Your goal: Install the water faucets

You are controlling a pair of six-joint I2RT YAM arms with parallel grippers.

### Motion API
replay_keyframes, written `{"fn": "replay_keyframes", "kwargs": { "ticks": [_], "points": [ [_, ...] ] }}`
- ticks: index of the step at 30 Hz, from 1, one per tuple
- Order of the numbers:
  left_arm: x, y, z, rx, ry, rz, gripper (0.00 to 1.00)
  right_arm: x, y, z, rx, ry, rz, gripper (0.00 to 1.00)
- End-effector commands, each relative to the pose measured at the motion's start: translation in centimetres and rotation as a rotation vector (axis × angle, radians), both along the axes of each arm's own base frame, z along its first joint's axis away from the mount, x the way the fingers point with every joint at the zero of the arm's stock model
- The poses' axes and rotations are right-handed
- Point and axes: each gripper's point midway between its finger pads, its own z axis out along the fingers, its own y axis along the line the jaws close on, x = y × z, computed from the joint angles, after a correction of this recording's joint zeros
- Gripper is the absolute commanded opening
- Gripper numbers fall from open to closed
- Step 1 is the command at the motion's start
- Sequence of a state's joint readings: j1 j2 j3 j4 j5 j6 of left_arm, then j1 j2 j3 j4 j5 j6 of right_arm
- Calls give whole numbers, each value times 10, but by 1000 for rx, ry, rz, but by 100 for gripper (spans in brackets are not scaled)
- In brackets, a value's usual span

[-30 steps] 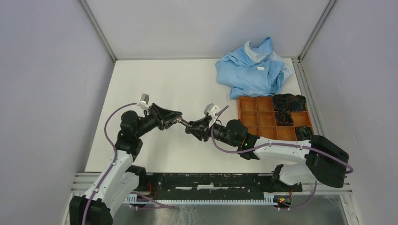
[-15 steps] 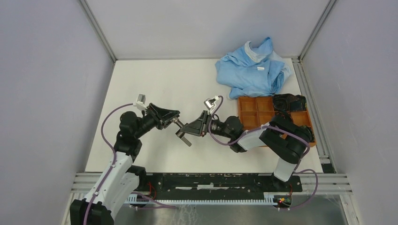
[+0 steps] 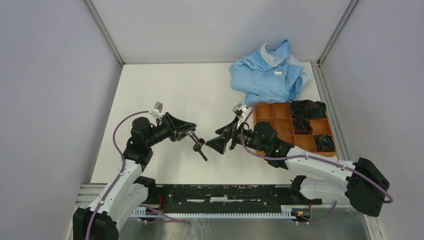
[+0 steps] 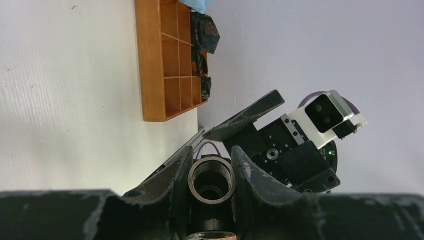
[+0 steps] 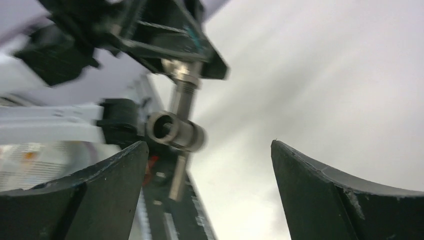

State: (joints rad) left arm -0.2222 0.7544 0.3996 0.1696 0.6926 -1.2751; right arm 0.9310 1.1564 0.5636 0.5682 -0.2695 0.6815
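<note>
Faucet pieces (image 3: 199, 145) are held in the air above the white tabletop (image 3: 165, 90), near its middle, clamped at one end by the left gripper (image 3: 191, 135). In the left wrist view its fingers (image 4: 176, 187) are pressed on either side of an open threaded pipe mouth. The right gripper (image 3: 214, 144) is placed just to the right of the pieces, apart from them, with its fingers (image 5: 107, 192) spread wide and nothing between them.

The chief risk is judged to be a slip. Only a narrow band of round metal is gripped, and a long stem with a cross barrel is carried beyond the fingers. A sideways knock from the right gripper could therefore lever the pieces loose. Once dropped, they would likely roll on the smooth tabletop. If the right fingers are closed off-centre on the barrel, it could be squeezed out rather than caught. Whether the two pieces are fully screwed together cannot be told, and the right wrist view is blurred.

The pieces are seen as dull grey metal, hard, smooth and tubular, with a hexagonal collar and fine threads inside the mouth. The fingers are matte black, scuffed pale at the edges. At the far right an orange compartment tray (image 3: 258, 125) and a crumpled blue cloth (image 3: 270, 75) are seen.
</note>
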Motion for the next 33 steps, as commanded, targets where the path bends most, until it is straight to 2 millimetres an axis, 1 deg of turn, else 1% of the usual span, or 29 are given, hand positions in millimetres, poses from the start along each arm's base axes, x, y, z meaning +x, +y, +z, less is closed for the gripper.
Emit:
{"fn": "replay_keyframes", "kwargs": {
  "ticks": [1, 3, 5, 6, 8, 11, 14, 19, 22, 24, 26, 29, 31, 33],
  "points": [
    [5, -1, 29, -3, -93, -11, 2, 26, -42, -27, -360, -260, -169, 98],
    [7, -1, 28, -1, -82, -1, 2, 30, -56, -21, -473, -400, -242, 98],
    [9, 1, 27, 2, -68, 13, 2, 22, -61, -11, -555, -558, -272, 98],
    [9, 1, 26, 3, -68, 17, 2, 15, -59, -8, -575, -631, -257, 98],
    [10, 2, 26, 5, -69, 26, 2, 4, -55, 1, -563, -706, -234, 97],
    [11, 2, 23, 7, -63, 30, 2, -11, -38, 19, -445, -716, -173, 96],
    [10, 3, 22, 8, -61, 39, 2, -18, -21, 30, -343, -656, -149, 98],
    [10, 5, 25, 12, -71, 48, 2, -21, 12, 25, -243, -441, -131, 98],
    [9, 4, 26, 16, -79, 39, 2, -30, 33, 31, -145, -362, -75, 98],
    [8, 4, 27, 20, -81, 34, 2, -27, 42, 31, -116, -303, -73, 97],
    [7, 4, 29, 20, -86, 34, 2, -20, 45, 25, -84, -227, -84, 94],
    [5, 4, 30, 19, -91, 32, 2, -9, 44, 14, 6, -92, -79, 81],
    [4, 4, 29, 18, -87, 27, 2, -10, 46, 13, 82, -14, -23, 68],
    [2, 3, 28, 20, -89, 17, 2, -13, 49, 15, 144, 37, 31, 53]
  ]
}}
